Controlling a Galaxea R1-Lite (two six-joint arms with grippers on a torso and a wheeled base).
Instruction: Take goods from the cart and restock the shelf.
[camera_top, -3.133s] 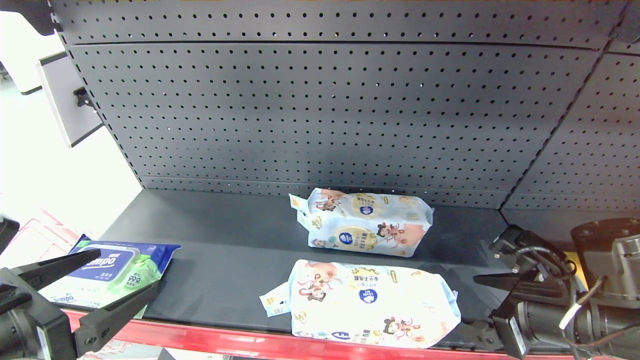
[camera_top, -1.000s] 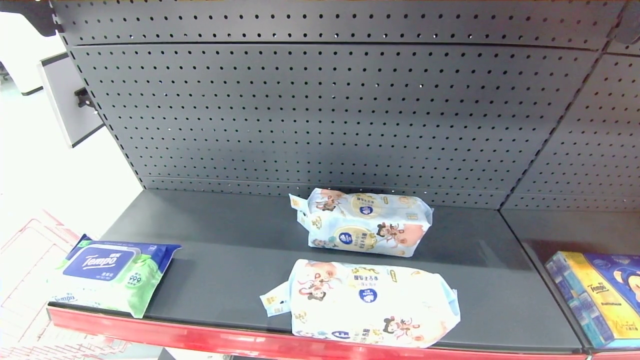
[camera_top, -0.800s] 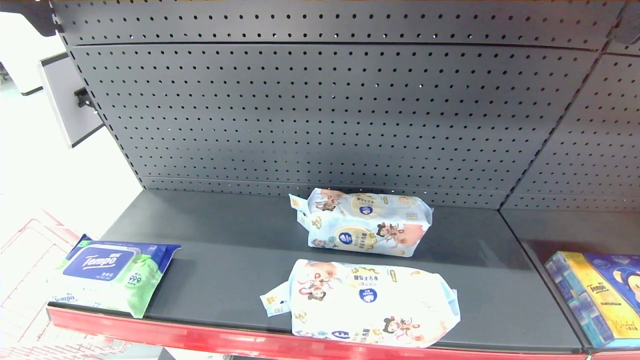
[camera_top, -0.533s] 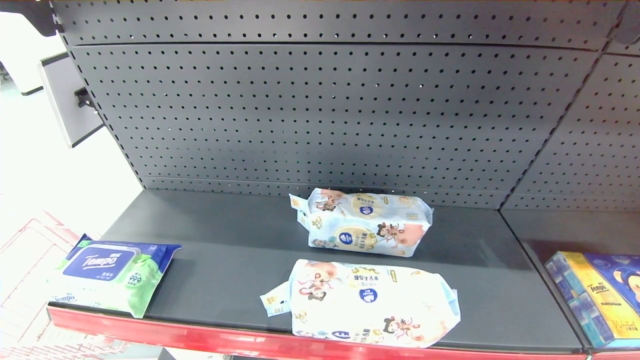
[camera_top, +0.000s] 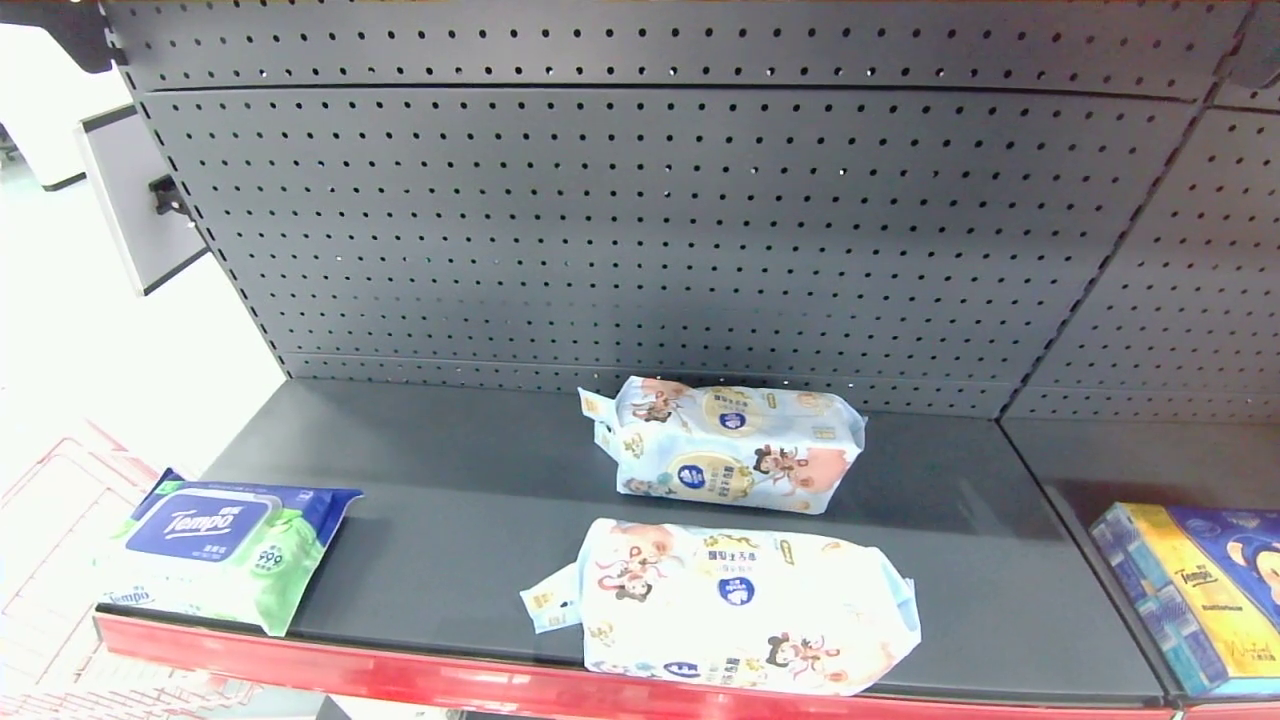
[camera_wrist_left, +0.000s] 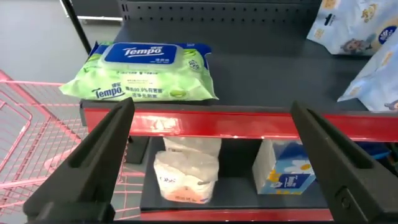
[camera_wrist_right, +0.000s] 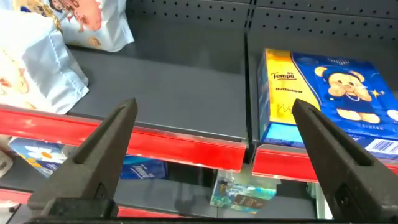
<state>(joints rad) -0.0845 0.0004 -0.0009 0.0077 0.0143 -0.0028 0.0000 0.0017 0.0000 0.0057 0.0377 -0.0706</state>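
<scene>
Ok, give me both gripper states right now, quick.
Left gripper: open, fingers spread wide, holding nothing.
Right gripper: open, fingers spread wide, holding nothing.

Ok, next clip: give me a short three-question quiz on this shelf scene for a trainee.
1. True or false: the green wipes pack lies at the left front corner of the shelf.
2. Besides the green one, how many packs lie on that shelf board? A) one B) two C) four
3. Fill in: in the wrist views, the left gripper and the right gripper both stand ____, holding nothing.
Key: 1 true. 2 B, the rear cartoon-print pack and the front cartoon-print pack. 3 open.
</scene>
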